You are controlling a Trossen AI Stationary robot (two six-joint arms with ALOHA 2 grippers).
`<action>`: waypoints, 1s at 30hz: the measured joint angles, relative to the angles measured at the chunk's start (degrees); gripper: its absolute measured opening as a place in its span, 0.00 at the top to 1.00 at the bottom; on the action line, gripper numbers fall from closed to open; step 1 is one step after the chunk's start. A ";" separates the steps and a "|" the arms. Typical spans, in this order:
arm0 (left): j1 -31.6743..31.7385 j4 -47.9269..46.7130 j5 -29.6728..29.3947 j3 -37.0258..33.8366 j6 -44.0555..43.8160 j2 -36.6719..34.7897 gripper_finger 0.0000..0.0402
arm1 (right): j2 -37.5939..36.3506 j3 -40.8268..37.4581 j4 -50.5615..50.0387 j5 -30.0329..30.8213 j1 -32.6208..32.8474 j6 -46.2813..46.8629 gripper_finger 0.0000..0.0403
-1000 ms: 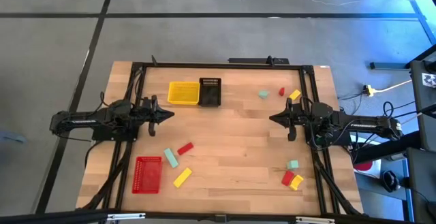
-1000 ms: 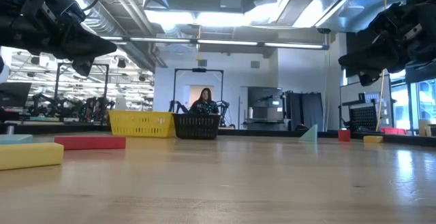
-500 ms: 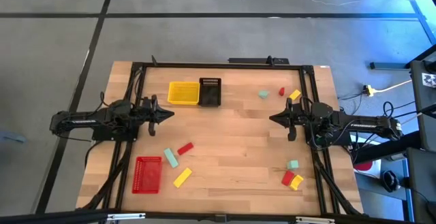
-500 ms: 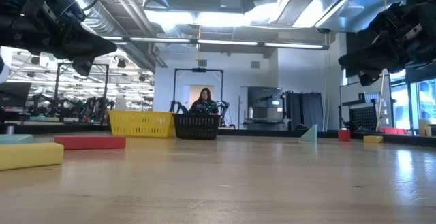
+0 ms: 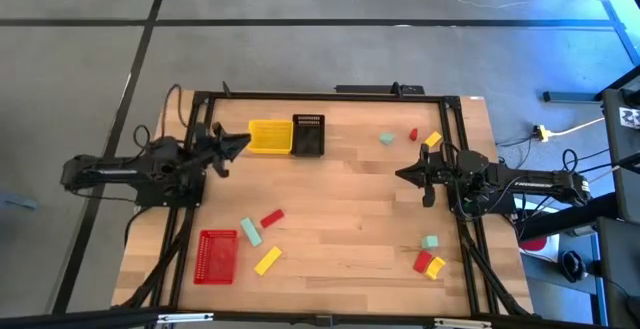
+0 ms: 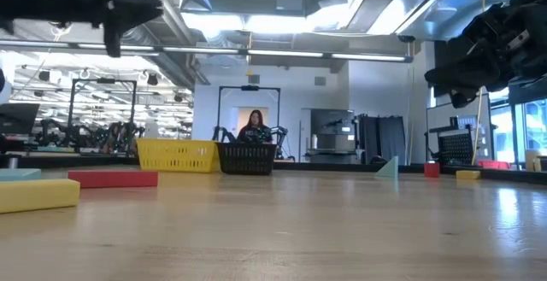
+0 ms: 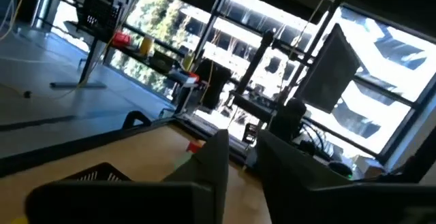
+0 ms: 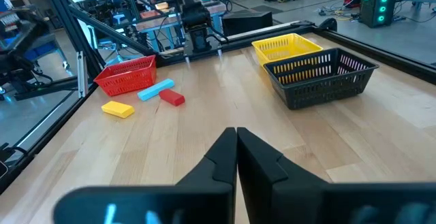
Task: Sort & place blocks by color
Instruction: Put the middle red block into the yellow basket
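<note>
Beside the yellow basket point(image 5: 268, 136), left claw point(image 5: 241, 142) slightly parted, empty, right claw point(image 5: 402, 175) pressed together.

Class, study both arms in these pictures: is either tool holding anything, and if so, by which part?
Nothing is held. The left tool hangs beside the yellow basket, and the right tool hangs shut above bare table. All blocks lie untouched.

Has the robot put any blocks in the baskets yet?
No. The yellow basket, black basket and red basket look empty. The left gripper and right gripper hold nothing. All nine blocks lie on the table.
</note>
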 joint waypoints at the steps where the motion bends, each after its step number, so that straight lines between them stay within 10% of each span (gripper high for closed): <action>1: 0.00 -0.69 -0.11 1.95 -0.37 2.96 0.79 | -0.02 -0.01 -0.02 0.01 0.01 0.00 0.96; 12: 0.00 -25.24 12.53 25.03 1.03 23.17 0.47 | 0.00 -0.02 -0.01 0.02 -0.01 0.00 0.96; 20: 0.00 -28.31 17.96 31.15 4.14 25.98 0.43 | 0.02 -0.04 1.82 0.03 0.01 0.89 0.96; 30: -1.27 -28.34 16.57 31.14 0.69 26.00 0.43 | 0.06 -0.02 31.75 8.47 0.01 32.27 0.96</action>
